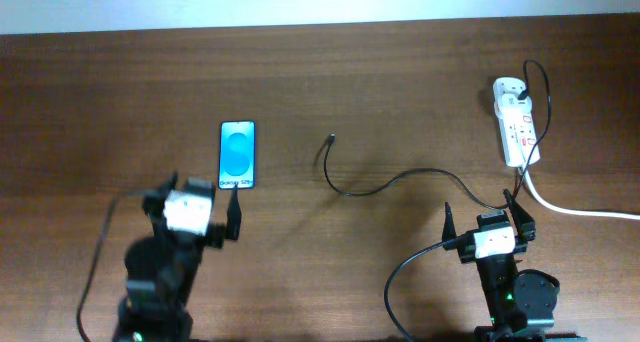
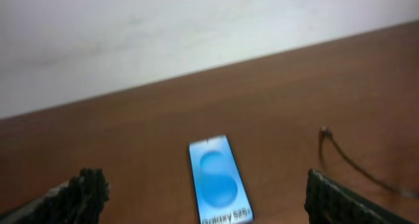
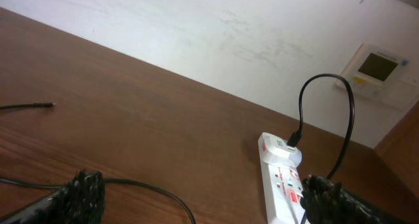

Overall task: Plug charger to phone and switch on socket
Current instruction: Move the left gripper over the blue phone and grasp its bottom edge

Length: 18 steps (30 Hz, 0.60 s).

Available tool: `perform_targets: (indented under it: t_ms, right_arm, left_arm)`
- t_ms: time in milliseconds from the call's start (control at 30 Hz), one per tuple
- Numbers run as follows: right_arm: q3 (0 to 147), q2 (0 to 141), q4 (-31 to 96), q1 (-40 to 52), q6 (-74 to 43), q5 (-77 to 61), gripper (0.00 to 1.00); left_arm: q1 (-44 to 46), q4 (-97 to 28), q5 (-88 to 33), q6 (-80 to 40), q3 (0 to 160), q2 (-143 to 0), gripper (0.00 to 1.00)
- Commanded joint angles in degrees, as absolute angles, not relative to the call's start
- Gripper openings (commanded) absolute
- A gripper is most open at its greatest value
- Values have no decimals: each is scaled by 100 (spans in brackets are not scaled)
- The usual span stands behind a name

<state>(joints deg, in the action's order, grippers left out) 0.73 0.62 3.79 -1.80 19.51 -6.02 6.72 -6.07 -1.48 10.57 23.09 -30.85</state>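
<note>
The phone (image 1: 237, 154) lies flat on the table, blue screen up; it also shows in the left wrist view (image 2: 219, 181). My left gripper (image 1: 202, 220) is open just in front of the phone's near end, empty; its fingers frame the phone (image 2: 203, 204). The charger cable (image 1: 360, 187) curls across the middle, its plug tip (image 1: 332, 138) lying loose; the tip shows in the left wrist view (image 2: 323, 130) and the right wrist view (image 3: 50, 105). The white socket strip (image 1: 518, 130) lies at the far right, with the charger's plug block in it (image 3: 280, 150). My right gripper (image 1: 485, 219) is open and empty, in front of the strip (image 3: 196, 207).
A thick white cord (image 1: 580, 210) runs from the strip off the right edge. The robots' black cables trail near each arm base (image 1: 395, 292). A pale wall borders the table's far edge (image 1: 300, 2).
</note>
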Motion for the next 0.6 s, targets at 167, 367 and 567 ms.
perform_targets:
  t_ms: [167,367,567]
  right_arm:
    - [32,21,395,-152,1927,-591,98]
    - [32,21,395,-152,1927,-591,98]
    - [32,21,395,-152,1927,-591,98]
  left_arm:
    - [670,-2279,-823,1122,6141,-6906,99]
    - [670,-4265,-1533,1122,8396,-9367,99]
    - [670,-4512,-1715,1125,8499,-10167,99]
